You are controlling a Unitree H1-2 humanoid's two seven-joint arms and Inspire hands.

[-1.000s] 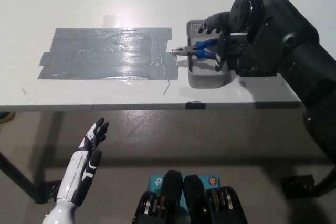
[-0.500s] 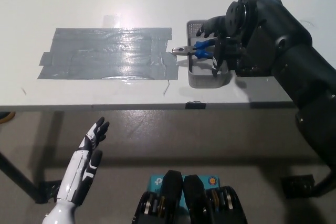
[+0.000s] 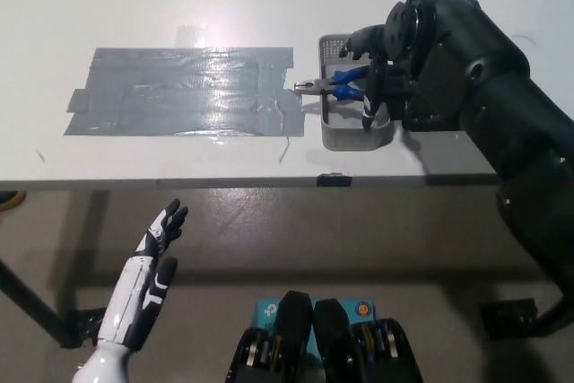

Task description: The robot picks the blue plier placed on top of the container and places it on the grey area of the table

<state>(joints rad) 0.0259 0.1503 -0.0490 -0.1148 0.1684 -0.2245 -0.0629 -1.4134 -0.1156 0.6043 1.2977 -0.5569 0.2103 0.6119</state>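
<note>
Near the bench's right front edge: blue plier (image 3: 345,83) lying across container (image 3: 352,129), long axis left-right, nose toward grey area (image 3: 179,91). Your right robot hand (image 3: 384,78) sits over its handles; grip indeterminable. Left robot hand (image 3: 154,257) spread, idle in front of the bench.

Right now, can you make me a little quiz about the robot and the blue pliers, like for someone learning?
1. True or false: the blue-handled metal pliers lie on the grey tape patch.
2. Which robot hand is at the grey rectangular container? A) white left robot hand B) black right robot hand
3. Fill in: the pliers' metal nose pokes over the container's edge toward the ____ patch.

Key: 1 false, they rest across the container. 2 B; the white one hangs open in front of the white table's edge. 3 grey.
</note>
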